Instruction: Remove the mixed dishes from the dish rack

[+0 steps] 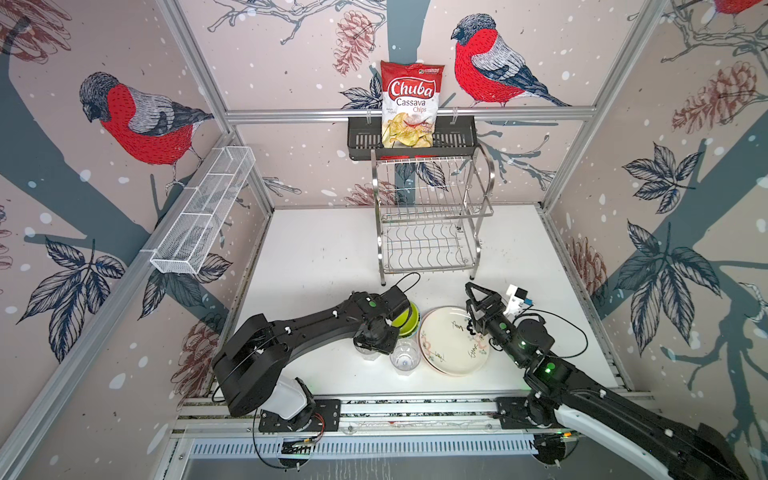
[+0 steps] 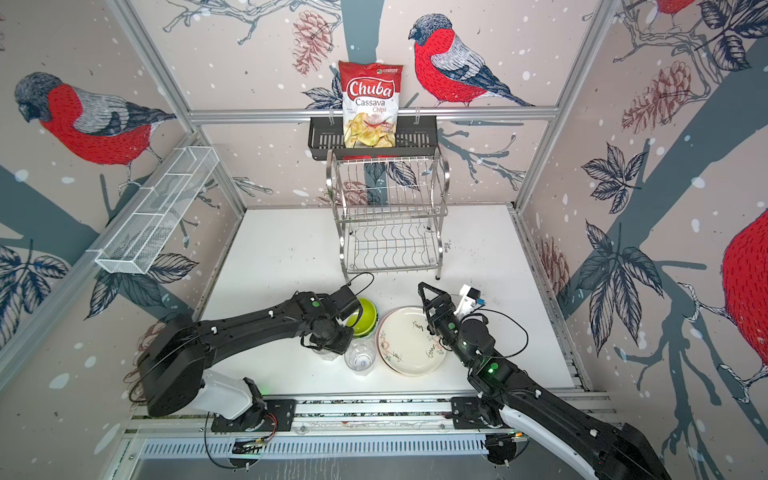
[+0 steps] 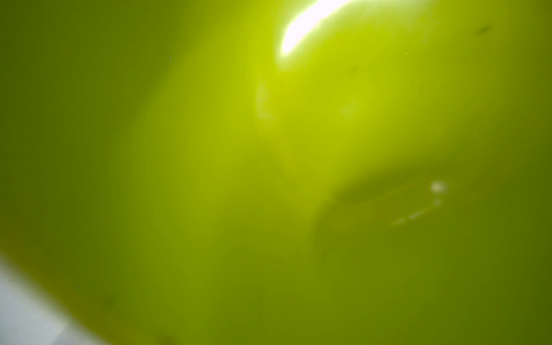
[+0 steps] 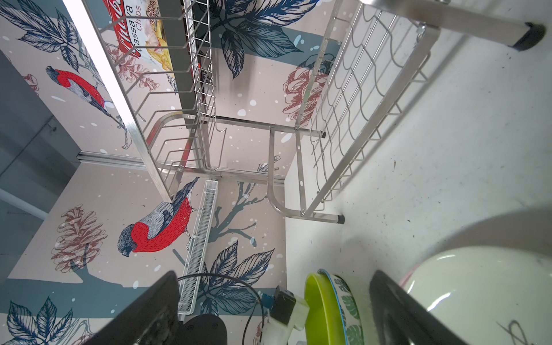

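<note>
Toward six o'clock on the tabletop (image 1: 324,257), the dishes (image 1: 436,328) sit in a cluster, well apart from the dish rack (image 1: 432,216), which stands at twelve o'clock with both tiers bare. The left hand (image 1: 395,305) is at the lime bowl (image 1: 406,322). Its fingers are hidden under its own wrist in both top views, and the left wrist view is only a green blur, so whether it grips cannot be told. The right wrist view shows that bowl nested in a white bowl with green leaves (image 4: 348,307), cut off at the picture's edge. A clear cup (image 1: 404,356) stands between eight and nine o'clock of the cream plate (image 1: 453,349); a second cup (image 1: 365,352) is mostly covered by the left arm (image 1: 316,328). The right hand (image 1: 471,299) hovers over the plate's one-o'clock edge, released, fingers wide, holding nothing. The plate's scribbled words are unreadable. At twelve o'clock, the bag (image 1: 411,104) in the black basket (image 1: 361,141) reads "Chuba Cassava Chips"; its smaller print is illegible.
</note>
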Motion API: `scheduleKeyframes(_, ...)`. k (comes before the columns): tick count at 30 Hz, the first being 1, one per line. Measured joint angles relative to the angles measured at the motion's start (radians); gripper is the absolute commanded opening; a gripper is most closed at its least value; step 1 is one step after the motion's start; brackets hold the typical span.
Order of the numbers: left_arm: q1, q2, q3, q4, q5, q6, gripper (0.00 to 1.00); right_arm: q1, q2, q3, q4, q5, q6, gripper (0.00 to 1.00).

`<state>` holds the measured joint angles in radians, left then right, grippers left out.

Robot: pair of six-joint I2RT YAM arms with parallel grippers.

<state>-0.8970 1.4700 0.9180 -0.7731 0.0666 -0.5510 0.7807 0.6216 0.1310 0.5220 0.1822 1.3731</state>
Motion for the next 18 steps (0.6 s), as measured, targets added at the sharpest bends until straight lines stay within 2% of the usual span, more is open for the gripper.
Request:
scheduleKeyframes(9, 0.011, -0.065, 0.044, -0.054, -0.042, -0.001, 0.39, 0.000, 0.000, 0.000, 0.000, -0.002, 0.014, 0.99)
scheduleKeyframes(18, 0.012, -0.156, 0.066, -0.110, -0.048, -0.023, 0.49, 0.000, 0.010, 0.011, -0.002, -0.015, 0.016, 0.99)
